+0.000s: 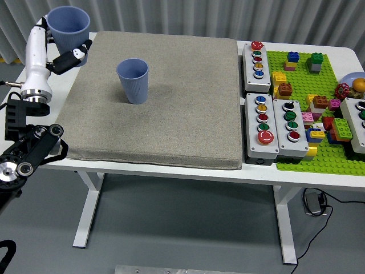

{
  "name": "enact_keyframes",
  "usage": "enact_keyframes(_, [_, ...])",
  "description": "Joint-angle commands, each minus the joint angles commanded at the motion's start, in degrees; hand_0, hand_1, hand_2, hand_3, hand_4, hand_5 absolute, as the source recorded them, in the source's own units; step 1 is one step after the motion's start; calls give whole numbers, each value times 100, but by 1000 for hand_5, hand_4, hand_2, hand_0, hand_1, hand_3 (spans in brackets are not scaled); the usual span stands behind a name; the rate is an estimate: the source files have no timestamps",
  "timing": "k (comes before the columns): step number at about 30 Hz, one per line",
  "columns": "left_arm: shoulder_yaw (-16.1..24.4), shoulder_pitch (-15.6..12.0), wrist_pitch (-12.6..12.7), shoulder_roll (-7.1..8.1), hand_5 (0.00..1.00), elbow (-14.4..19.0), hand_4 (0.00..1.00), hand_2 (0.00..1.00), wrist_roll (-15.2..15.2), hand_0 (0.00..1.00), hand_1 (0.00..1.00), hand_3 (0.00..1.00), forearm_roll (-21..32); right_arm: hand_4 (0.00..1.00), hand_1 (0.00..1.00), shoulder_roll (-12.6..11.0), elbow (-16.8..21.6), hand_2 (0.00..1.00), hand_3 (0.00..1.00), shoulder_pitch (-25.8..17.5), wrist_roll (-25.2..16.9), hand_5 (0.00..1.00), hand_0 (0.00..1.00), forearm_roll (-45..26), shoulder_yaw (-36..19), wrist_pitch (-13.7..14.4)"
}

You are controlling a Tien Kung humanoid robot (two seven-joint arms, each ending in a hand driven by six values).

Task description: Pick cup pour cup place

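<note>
At ten o'clock the left hand (57, 54) pinches the upright blue cup (68, 28), seemingly light, thin-walled plastic, best gripped gently mid-wall.

Bright, even light fills the scene, with no glare on the white desk (171, 170). The blue cup (133, 81) standing right of and below the fingers (75, 55) throws a soft shadow to its left across the grey mat (171, 114), so light comes from the right. Focus is sharp throughout; the desk edges bow slightly toward the corners.
</note>
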State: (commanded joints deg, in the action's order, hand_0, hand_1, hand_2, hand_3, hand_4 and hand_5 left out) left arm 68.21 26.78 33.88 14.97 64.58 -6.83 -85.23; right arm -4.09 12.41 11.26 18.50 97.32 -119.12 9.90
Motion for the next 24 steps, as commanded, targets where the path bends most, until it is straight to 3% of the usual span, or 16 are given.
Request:
enact_keyframes(2, [-29,-191,286,-102,151,101,735,555,-215,515,515,564,199,2,604,2,-1,571,605,-5,-5,231,675,-12,-2,2])
enact_keyframes(7, [-99,-600,310,-254,157,303,736,564,-424,519,518,566,321,2,604,8,-1,571,605,-22,-6,231,675,39,-28,-6])
enact_keyframes(12, [-158,-833,310,-333,161,313,738,567,-558,520,522,566,474,2,604,14,0,571,604,-38,-1,231,675,38,-16,-4])
enact_keyframes(19, [-200,-936,310,-393,165,173,739,565,-833,525,528,566,635,2,604,22,-2,571,604,-47,-5,231,675,38,4,5])
enact_keyframes(24, [-425,-977,310,-458,171,-153,742,570,-1426,528,532,564,1317,2,604,33,-4,571,604,-56,-10,230,675,-3,29,21])
